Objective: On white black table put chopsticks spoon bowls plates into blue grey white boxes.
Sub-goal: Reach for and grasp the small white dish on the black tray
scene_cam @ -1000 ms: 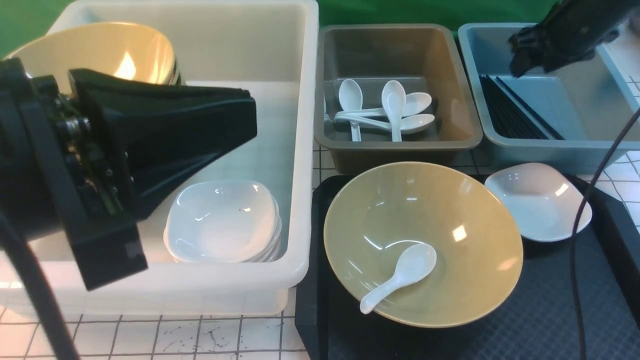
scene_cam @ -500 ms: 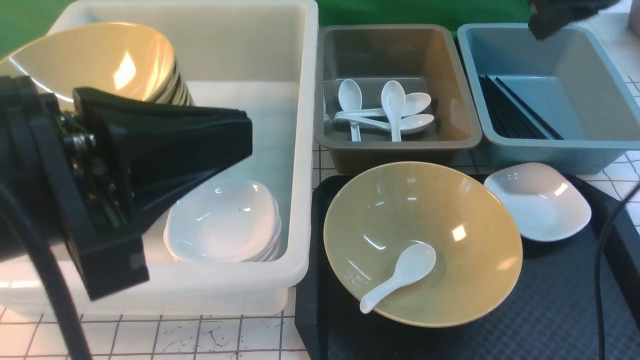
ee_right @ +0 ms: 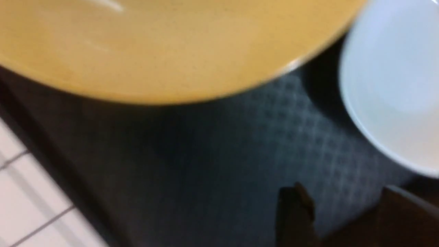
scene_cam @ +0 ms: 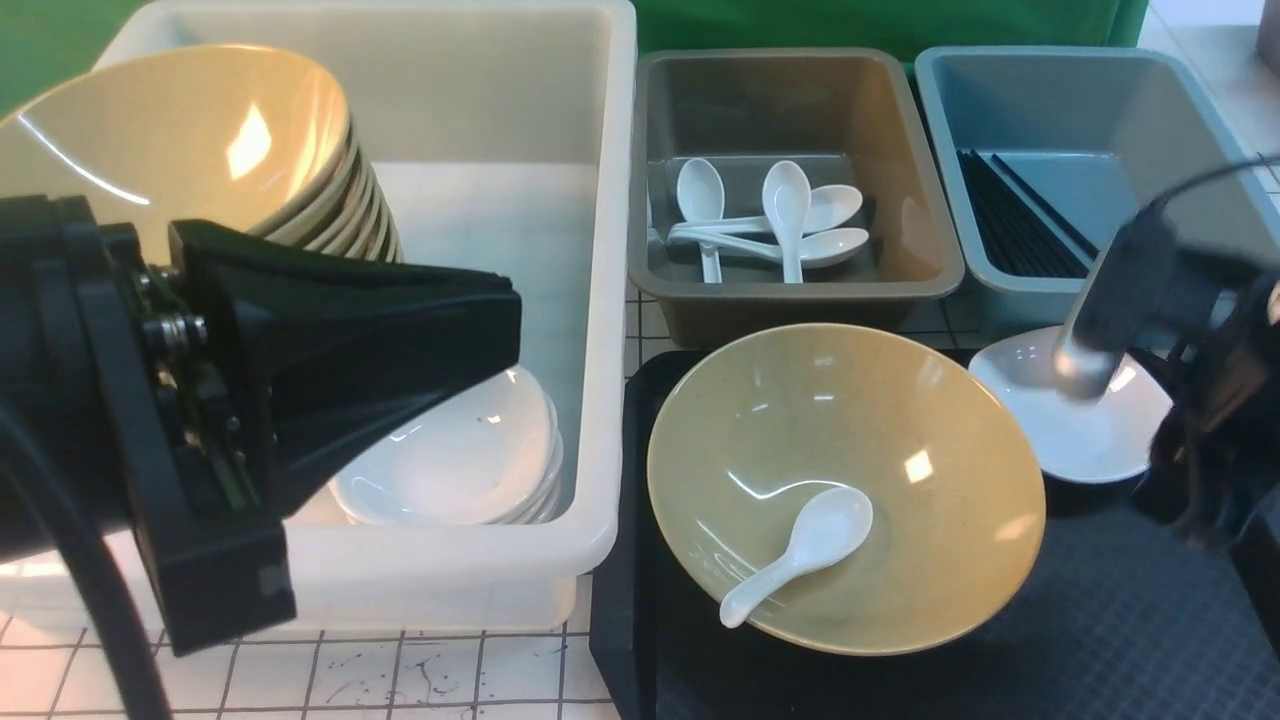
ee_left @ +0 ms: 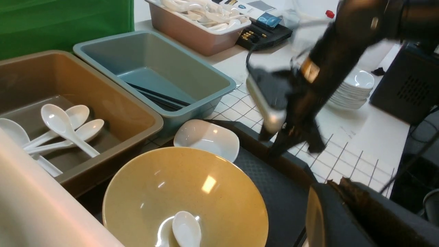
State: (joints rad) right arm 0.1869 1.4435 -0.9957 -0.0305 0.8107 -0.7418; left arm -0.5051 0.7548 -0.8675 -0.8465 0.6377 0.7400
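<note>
A yellow bowl sits on the black tray with a white spoon lying in it. Beside it is a white plate. My right gripper hovers open by the right side of the plate, blurred in the front view. My left gripper is shut and empty above the white box, which holds stacked yellow bowls and stacked plates. Several spoons lie in the grey box, and the chopsticks in the blue box.
The black diamond-textured tray lies on the gridded table in front of the grey and blue boxes. Beyond the blue box stand a pinkish tub of spoons, a stack of white plates and a black case.
The right arm left the blue box, went out of the top of the view, then came down beside the white plate. The left gripper sank a little, uncovering more of the bowl stack.
</note>
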